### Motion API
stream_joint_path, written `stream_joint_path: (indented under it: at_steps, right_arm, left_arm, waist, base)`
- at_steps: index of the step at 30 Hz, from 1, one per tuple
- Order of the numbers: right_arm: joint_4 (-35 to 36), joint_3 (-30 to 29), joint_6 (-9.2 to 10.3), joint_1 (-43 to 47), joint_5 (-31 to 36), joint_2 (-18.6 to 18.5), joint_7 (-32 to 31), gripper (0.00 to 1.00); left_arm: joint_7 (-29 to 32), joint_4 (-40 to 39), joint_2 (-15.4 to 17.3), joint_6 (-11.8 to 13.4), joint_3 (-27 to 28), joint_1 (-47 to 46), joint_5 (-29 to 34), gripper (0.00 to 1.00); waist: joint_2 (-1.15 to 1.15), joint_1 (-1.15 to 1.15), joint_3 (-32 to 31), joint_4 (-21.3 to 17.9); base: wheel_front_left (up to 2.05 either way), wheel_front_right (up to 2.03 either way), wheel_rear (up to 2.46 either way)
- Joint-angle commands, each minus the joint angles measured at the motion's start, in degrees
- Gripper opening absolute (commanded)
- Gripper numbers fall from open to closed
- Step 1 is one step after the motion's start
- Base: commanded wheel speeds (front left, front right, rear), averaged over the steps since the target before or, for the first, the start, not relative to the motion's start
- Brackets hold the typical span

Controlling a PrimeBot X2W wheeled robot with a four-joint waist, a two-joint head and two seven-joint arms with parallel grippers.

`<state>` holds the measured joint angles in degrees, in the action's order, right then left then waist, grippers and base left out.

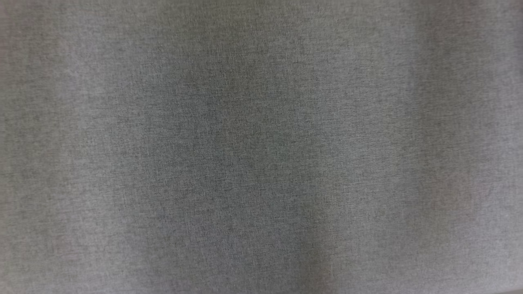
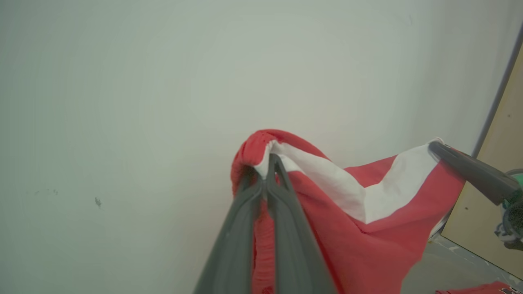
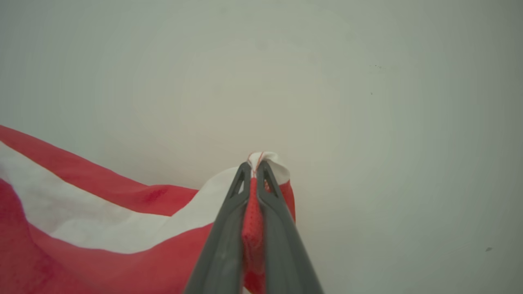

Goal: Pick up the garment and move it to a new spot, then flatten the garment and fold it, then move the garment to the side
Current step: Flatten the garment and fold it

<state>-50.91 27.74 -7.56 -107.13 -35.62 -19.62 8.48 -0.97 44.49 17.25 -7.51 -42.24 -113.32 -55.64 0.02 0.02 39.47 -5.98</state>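
The garment (image 2: 367,228) is red cloth with a broad white band. My left gripper (image 2: 266,165) is shut on one bunched red and white edge of it, the cloth pinched between the dark fingers. The band stretches rightward to my right gripper (image 2: 436,148), whose fingers hold the other end. In the right wrist view my right gripper (image 3: 254,166) is shut on a red fold capped with white, and the garment (image 3: 102,228) trails off to the left. The cloth hangs lifted and spread between both grippers.
A plain pale surface (image 2: 163,102) lies behind the garment in both wrist views. A tan panel (image 2: 498,163) with a dark edge stands at the right, grey ground (image 2: 449,265) below it. Grey heathered fabric (image 1: 261,147) lies close before the head camera.
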Motion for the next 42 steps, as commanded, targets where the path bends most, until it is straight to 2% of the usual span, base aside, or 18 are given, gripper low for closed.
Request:
stream_joint_path:
  at_steps: [1, 6, 12, 16, 19, 23, 29, 42]
  right_arm:
    - [-0.77, 0.68, 0.18, -0.25, -0.59, 0.33, 0.76, 0.0]
    - [-1.96, 4.09, 0.19, 4.39, -3.31, 0.86, 3.64, 0.0]
    - [1.43, 6.29, 0.19, 15.27, -6.18, -0.84, 6.45, 0.0]
    - [7.94, 4.66, 0.18, 26.18, -6.62, -2.73, 6.72, 0.0]
    - [13.28, 1.95, 0.18, 36.21, -5.84, -3.78, 6.71, 0.0]
    - [19.8, -1.1, 0.18, 49.78, -4.09, -3.86, 6.73, 0.0]
    - [26.58, -4.19, 0.19, 67.43, -2.98, -2.86, 6.74, 0.0]
    - [33.62, -8.34, 0.18, 95.13, -1.53, -1.47, 6.74, 0.0]
  left_arm:
    - [-0.81, 0.39, 0.21, 0.09, -0.88, 0.06, -0.76, 0.0]
    - [-5.68, -1.31, 1.87, 0.09, -4.59, 5.3, -4.53, 0.0]
    - [-12.77, -6.75, 4.78, 0.09, -7.54, 17.33, -7.46, 0.0]
    - [-14.15, -11.56, 7.06, 0.09, -7.62, 27.94, -7.32, 0.0]
    - [-14.27, -16.87, 8.03, 0.12, -3.98, 37.43, -5.15, 0.0]
    - [-14.2, -24.86, 7.46, 1.0, 1.64, 52.64, -0.66, 0.0]
    - [-14.21, -31.85, 6.46, 1.89, 3.49, 72.49, 6.73, 0.0]
    - [-14.21, -33.07, 2.51, 1.04, 6.79, 98.35, 13.83, 0.0]
  waist:
    - [-0.02, -0.02, 1.4, -0.09]
    - [-0.02, -0.02, 2.27, 0.01]
    - [-0.02, -0.02, -0.84, 0.49]
    - [-0.02, -0.02, -4.65, 0.58]
    - [-0.02, -0.02, -7.9, 0.63]
    - [-0.02, -0.02, -12.15, 0.71]
    - [-0.02, -0.02, -17.9, 1.03]
    - [-0.02, -0.02, -27.67, 2.17]
  base:
    - [0.0, 0.0, 0.0]
    - [0.0, 0.0, 0.0]
    - [0.0, 0.0, 0.0]
    - [0.0, 0.0, 0.0]
    - [0.0, 0.0, 0.0]
    - [0.0, 0.0, 0.0]
    - [0.0, 0.0, 0.0]
    - [0.0, 0.0, 0.0]
